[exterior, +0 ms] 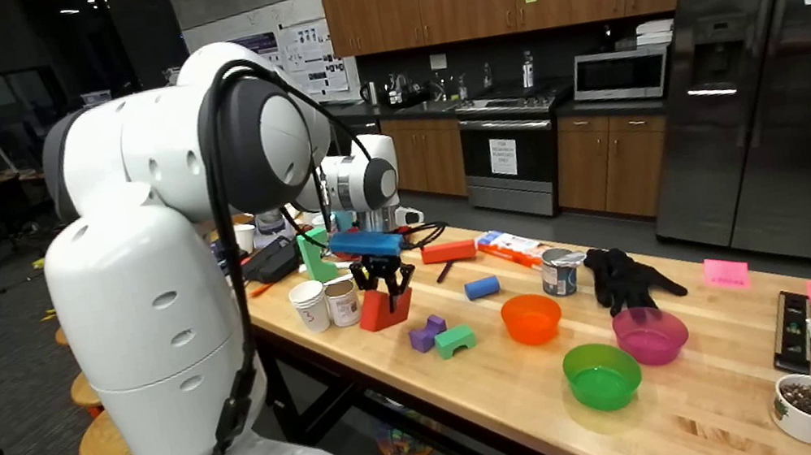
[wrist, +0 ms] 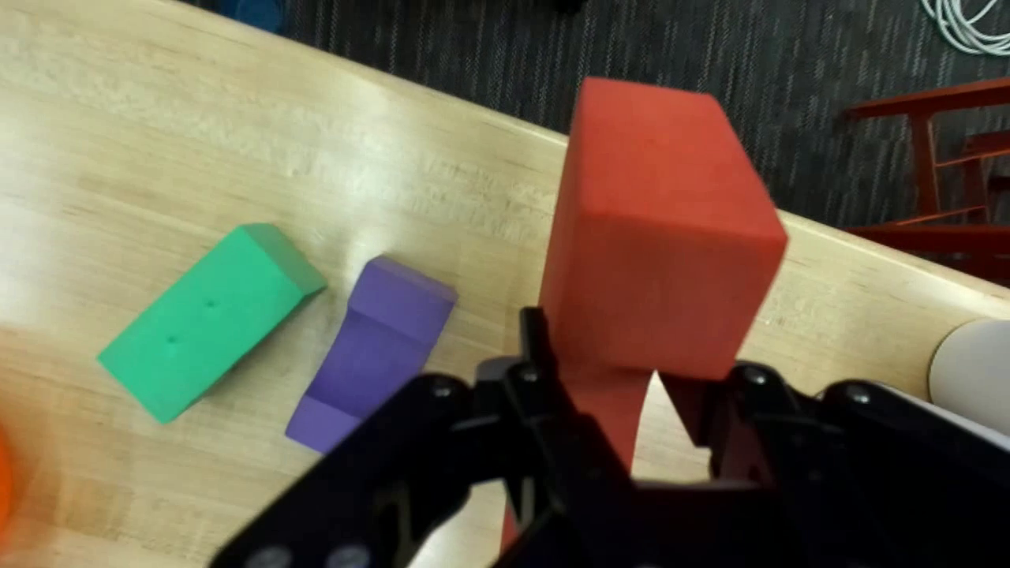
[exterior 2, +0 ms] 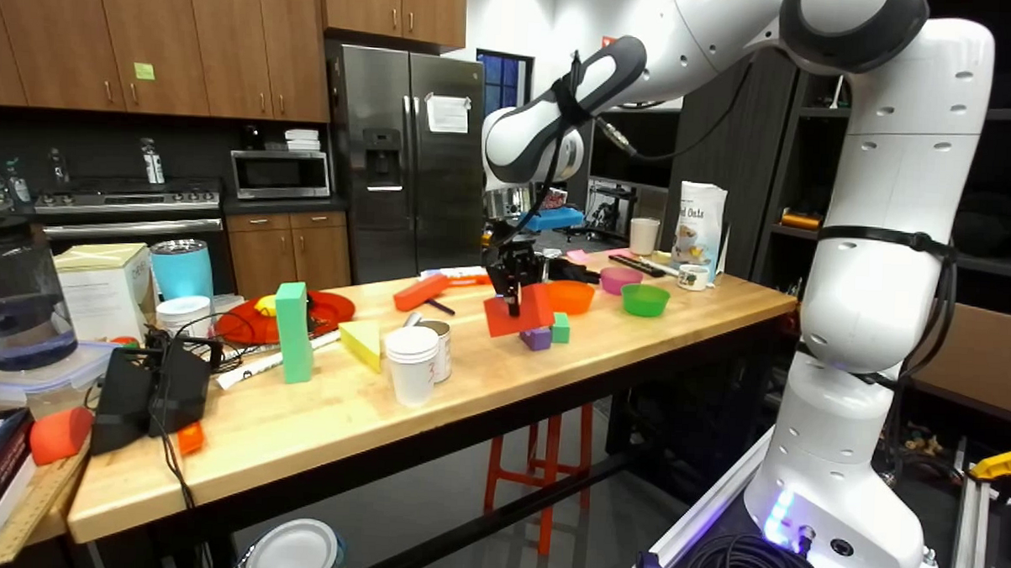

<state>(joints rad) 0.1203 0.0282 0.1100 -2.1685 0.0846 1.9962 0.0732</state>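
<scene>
My gripper [wrist: 637,355] is shut on a red block [wrist: 663,237] with an angled shape, one finger on each side of it. The block is tilted and looks raised off the wooden table, though its lowest edge is hard to judge. In both exterior views the red block [exterior: 380,311] hangs below the black gripper [exterior 2: 513,294]. Close by lie a notched purple block [wrist: 371,351] and a green bridge-shaped block [wrist: 205,323]. Beside the gripper on its other flank stand stacked paper cups [exterior: 310,309] and an opened tin [exterior: 344,305].
Orange [exterior: 532,319], green [exterior: 603,377] and magenta [exterior: 651,339] bowls stand farther along the table. A blue cylinder [exterior: 481,287], a can [exterior: 559,273], a black glove [exterior: 623,280] and another red block [exterior: 448,251] lie behind. A tall green block [exterior 2: 293,334] stands past the cups.
</scene>
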